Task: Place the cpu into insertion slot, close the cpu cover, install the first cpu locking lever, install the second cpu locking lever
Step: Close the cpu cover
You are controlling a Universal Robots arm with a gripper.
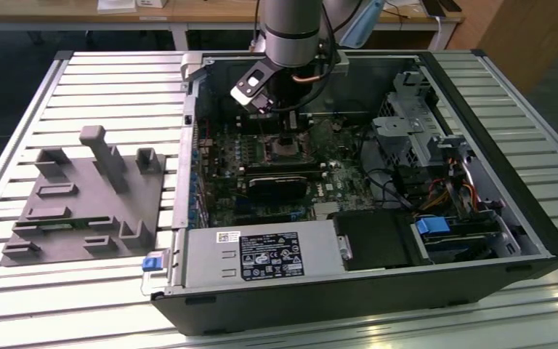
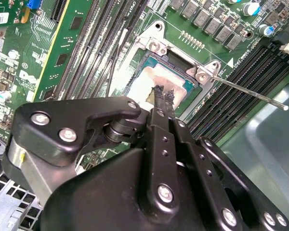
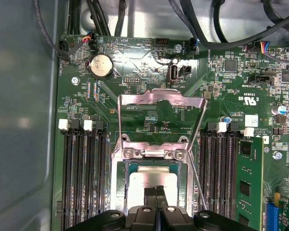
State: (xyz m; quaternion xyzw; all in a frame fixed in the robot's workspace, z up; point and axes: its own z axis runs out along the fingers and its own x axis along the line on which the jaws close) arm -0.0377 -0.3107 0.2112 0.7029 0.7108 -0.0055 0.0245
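I think placing is done: the black claw [image 3: 156, 191], fingers pressed together, touches the silver-grey square cpu [image 3: 140, 185] in the metal-rimmed insertion slot [image 3: 118, 185]; the silvery cpu cover [image 3: 161, 99] stands open.

Single arm [image 1: 293, 29] enters at the upper centre of the exterior view, its silver-grey link pointing almost straight down. Below it sits the wrist block [image 1: 253, 86], silver and black, tilted toward the exterior view's left. The black gripper [image 1: 286, 131] hangs beneath, aimed downward. Both wrist views show the gripper [image 2: 162, 94] [image 3: 156, 192] as a black linkage body with silver screws. Its two narrow fingers [image 3: 151, 197] are pressed together along a thin seam, tips side by side.
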